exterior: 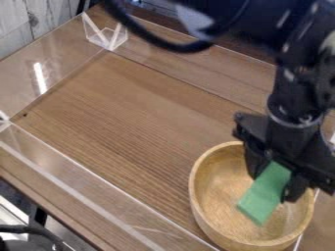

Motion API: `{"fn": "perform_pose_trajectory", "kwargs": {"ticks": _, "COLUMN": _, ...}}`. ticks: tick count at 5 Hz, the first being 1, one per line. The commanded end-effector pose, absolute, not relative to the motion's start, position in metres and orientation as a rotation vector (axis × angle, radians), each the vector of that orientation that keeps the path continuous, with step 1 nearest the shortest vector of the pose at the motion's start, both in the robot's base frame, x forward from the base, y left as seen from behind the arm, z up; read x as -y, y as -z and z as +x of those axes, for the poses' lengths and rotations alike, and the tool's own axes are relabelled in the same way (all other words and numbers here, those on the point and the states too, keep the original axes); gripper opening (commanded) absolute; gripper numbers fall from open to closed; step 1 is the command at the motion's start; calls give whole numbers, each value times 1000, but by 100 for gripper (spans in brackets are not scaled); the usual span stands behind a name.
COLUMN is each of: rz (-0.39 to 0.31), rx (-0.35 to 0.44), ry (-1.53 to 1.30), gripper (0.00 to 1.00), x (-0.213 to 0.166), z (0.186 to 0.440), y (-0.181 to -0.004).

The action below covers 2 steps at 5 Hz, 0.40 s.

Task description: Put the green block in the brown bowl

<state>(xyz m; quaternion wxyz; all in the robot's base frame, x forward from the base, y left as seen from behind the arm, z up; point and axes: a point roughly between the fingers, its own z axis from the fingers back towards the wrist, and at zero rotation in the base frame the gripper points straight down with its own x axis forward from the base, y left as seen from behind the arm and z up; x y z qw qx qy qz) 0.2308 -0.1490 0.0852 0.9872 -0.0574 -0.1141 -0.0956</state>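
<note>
Light-brown wood marks the brown bowl (249, 201) at the near right of the table (118, 108). Inside its rim hangs the green block (272, 196), tilted, pinched at its upper end by the fingers (291, 169), which are closed on it. The block's low end is still well above the floor, so lowering it further before a gentle release should land it without bouncing out.
</note>
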Motion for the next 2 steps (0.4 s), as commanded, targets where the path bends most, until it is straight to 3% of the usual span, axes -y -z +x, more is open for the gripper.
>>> {"fn": "perform_pose_trajectory", "kwargs": {"ticks": 1, "rz": -158, "rx": 228, "ry": 176, "gripper": 0, "x": 155, "z": 223, "y": -81}}
{"fn": "perform_pose_trajectory", "kwargs": {"ticks": 2, "rz": -160, "rx": 216, "ry": 151, "gripper": 0, "x": 156, "z": 221, "y": -79}}
